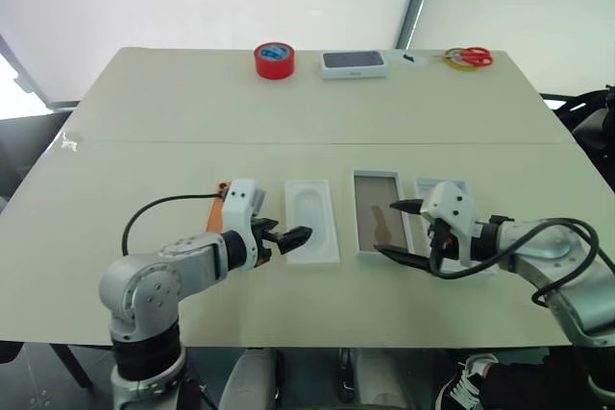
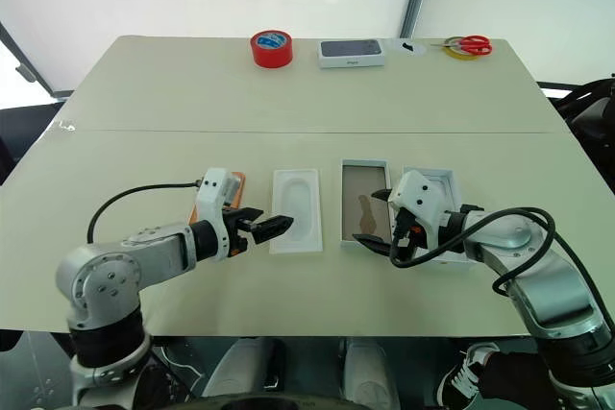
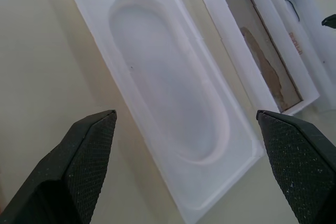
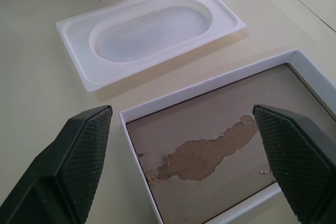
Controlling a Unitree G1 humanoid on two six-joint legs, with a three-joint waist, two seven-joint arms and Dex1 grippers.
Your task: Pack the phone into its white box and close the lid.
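Observation:
The phone [image 1: 217, 221] is an orange slab lying flat at the near left, mostly hidden behind my left gripper [image 1: 286, 234]. That gripper is open and empty, its fingertips over the near left edge of a flat white tray with an oval recess [image 1: 310, 221]. To the right lies the white box [image 1: 377, 210], open, with a scuffed brown floor [image 4: 210, 145]. My right gripper [image 1: 386, 229] hangs open and empty over the box's near right part. A second white shell [image 2: 437, 180], open side up, lies just right of the box, partly behind the right gripper.
Along the table's far edge stand a red tape roll [image 1: 274, 60], a small white box with a dark phone picture [image 1: 354, 63] and red-handled scissors [image 1: 469, 57] on a yellow roll. A seam [image 1: 288, 142] crosses the tabletop.

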